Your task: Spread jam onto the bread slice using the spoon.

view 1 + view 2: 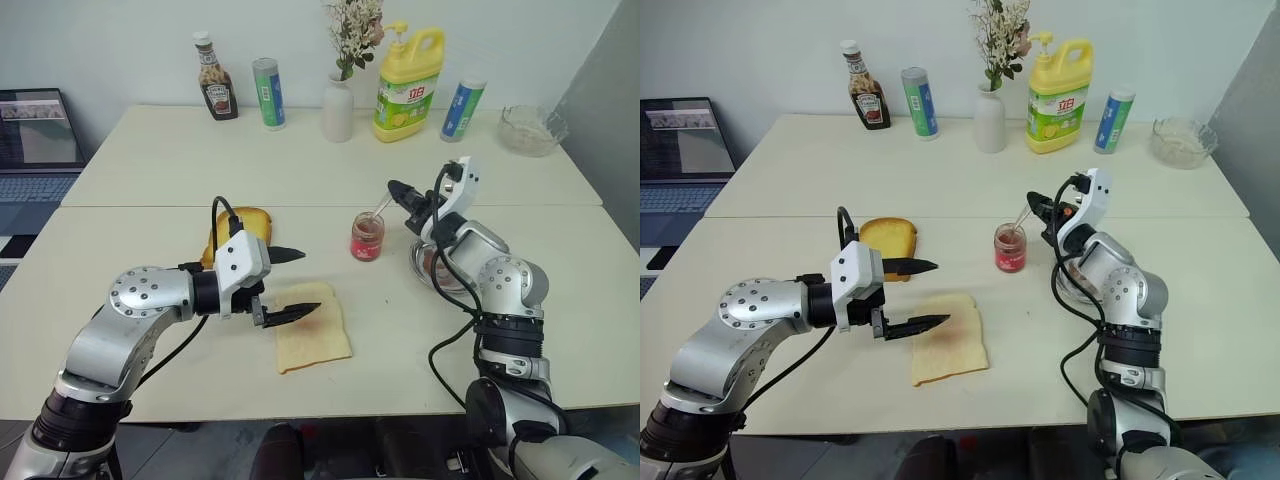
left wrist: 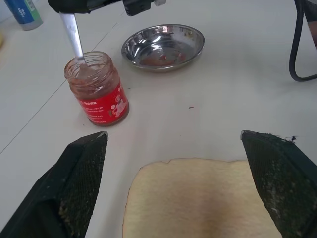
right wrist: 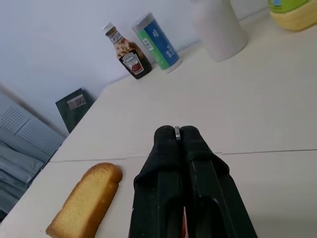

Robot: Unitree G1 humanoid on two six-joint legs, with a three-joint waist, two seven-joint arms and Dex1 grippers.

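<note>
The right tool point(image 1: 1038, 207) is clenched on the spoon point(image 2: 74, 37), whose bowl sits inside the jam point(image 1: 1009, 248) jar. Scoop modestly and lift straight up clear of the rim. The bread slice point(image 1: 952, 338) lies near the jar on the bench point(image 1: 1200, 330), under the released left tool point(image 1: 930, 294), which should steady it.

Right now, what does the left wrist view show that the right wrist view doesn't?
Left wrist view: the bread slice between the open left tool's fingers, the jam with the spoon dipped in it, and a steel dish.

Right wrist view: a thick golden slice, a brown sauce bottle, a white vase.

Both: the pale table.
</note>
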